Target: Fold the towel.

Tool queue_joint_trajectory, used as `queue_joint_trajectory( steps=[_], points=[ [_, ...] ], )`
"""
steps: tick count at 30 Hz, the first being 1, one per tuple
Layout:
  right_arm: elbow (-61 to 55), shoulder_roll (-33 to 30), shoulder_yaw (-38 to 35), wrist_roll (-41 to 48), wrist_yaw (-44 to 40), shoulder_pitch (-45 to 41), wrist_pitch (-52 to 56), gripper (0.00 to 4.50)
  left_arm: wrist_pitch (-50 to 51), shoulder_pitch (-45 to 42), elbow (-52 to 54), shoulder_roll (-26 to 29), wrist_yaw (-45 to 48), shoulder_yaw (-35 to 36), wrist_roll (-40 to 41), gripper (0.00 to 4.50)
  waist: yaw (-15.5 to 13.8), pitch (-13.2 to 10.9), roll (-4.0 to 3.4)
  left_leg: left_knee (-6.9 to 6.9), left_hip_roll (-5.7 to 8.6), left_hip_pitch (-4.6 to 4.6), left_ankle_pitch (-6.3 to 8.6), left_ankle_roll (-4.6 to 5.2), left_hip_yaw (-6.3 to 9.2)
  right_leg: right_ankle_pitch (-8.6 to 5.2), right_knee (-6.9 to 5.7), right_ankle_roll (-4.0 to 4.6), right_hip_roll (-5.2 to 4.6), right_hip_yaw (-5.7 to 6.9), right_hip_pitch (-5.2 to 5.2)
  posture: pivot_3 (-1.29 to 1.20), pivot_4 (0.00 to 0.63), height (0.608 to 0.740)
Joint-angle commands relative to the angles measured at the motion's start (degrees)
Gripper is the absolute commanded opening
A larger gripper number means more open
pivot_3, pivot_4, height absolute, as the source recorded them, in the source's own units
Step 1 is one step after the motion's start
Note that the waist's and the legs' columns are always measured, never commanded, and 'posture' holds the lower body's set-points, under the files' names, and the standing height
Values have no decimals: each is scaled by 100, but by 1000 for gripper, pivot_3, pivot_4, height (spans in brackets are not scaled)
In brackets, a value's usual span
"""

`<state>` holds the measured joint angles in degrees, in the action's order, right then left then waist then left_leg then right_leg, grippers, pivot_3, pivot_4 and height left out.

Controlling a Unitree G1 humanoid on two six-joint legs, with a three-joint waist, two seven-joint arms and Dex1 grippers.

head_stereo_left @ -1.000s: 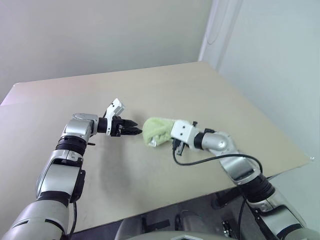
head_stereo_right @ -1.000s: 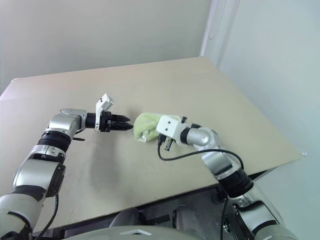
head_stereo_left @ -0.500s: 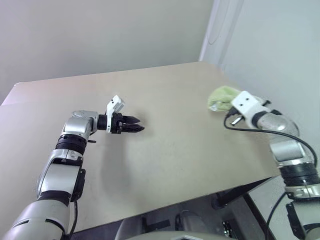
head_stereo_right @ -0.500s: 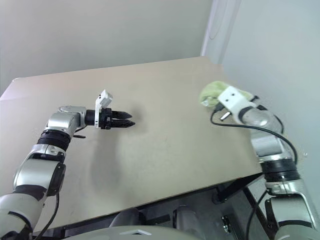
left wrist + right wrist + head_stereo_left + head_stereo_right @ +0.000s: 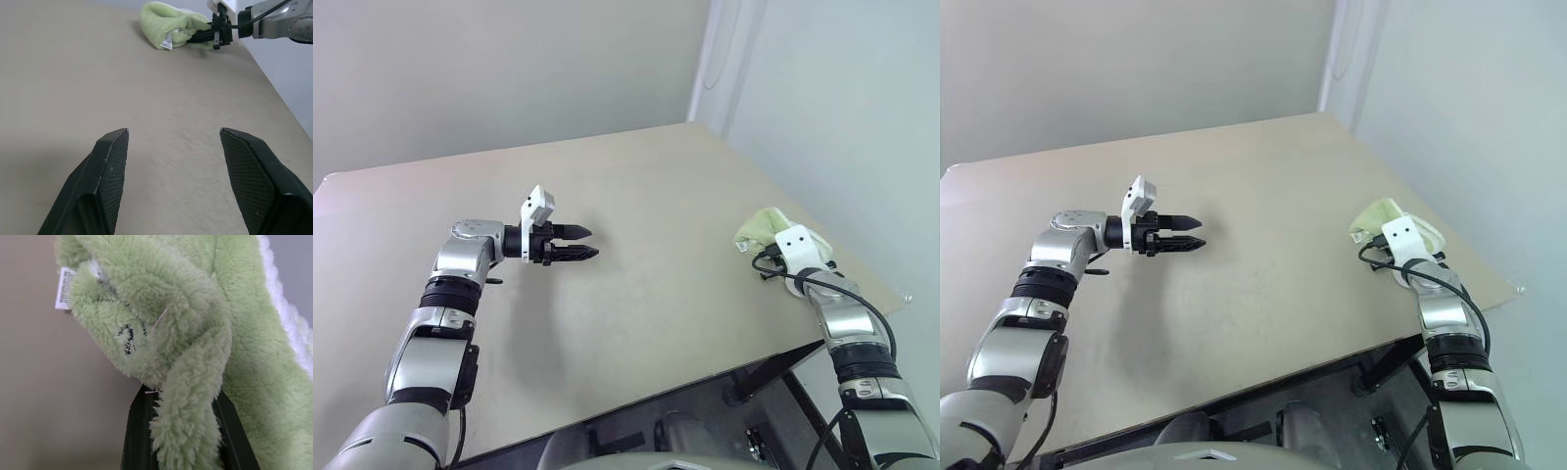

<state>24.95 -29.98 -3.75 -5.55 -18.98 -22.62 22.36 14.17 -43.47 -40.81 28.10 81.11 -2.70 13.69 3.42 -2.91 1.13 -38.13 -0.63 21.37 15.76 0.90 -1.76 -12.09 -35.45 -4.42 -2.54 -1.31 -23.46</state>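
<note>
Towel (image 5: 759, 227) sat bunched near the tabletop's (image 5: 636, 294) right edge, pinched in my right gripper (image 5: 205, 35); my left gripper (image 5: 578, 242) hung wide and empty over the middle. By my reckoning the fold hadn't started, so next I needed the cloth laid out flat.

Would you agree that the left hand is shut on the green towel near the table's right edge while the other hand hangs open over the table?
Not quite: the right hand is shut on the towel, as the left wrist view shows. The left hand hangs open over the table.
</note>
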Motion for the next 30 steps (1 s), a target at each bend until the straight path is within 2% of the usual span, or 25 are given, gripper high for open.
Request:
queue_joint_trajectory(
  steps=[1,7,12,16,20,24,30],
  points=[
    [-69,124,90,55,-55,-90,206,666,-93,-70,194,17,6,37,45,3150,31,0,0,0,-2,-2,0,0,2,0,-1,0,0,0,1,0,0,740],
    [-332,-79,21,21,-43,-102,293,2710,-110,-23,224,34,-17,24,26,3150,53,0,-1,0,-3,1,0,0,4,1,1,2,0,2,1,0,0,740],
    [-1501,-425,-101,285,-604,64,518,4453,-137,-13,217,72,5,11,-12,3150,42,-7,-12,1,-1,6,0,0,2,1,3,1,-3,1,-3,0,0,740],
    [-2851,-800,-234,873,-1441,400,809,4453,-149,-30,189,98,42,6,-37,3150,26,-8,-14,4,-1,9,0,0,3,-1,6,-2,-3,1,-7,0,0,740],
    [-3592,-948,-544,1393,-1759,471,1112,4453,-154,-74,128,109,70,0,-32,3150,16,-9,-13,6,-2,8,1,-1,3,-2,10,-4,-2,3,-6,0,0,740],
    [-4220,-243,-1389,3042,-1832,328,1950,4453,-38,-166,86,54,49,144,129,3150,-12,-10,-11,6,-3,7,1,-1,4,-2,11,-3,-4,5,-4,0,0,740],
    [-4772,492,-1643,4140,-1571,744,2260,4453,-102,-123,124,98,-92,373,269,3150,-108,-10,-13,14,-9,14,1,-2,6,-1,18,-1,-3,11,-9,0,0,740]
  ],
)
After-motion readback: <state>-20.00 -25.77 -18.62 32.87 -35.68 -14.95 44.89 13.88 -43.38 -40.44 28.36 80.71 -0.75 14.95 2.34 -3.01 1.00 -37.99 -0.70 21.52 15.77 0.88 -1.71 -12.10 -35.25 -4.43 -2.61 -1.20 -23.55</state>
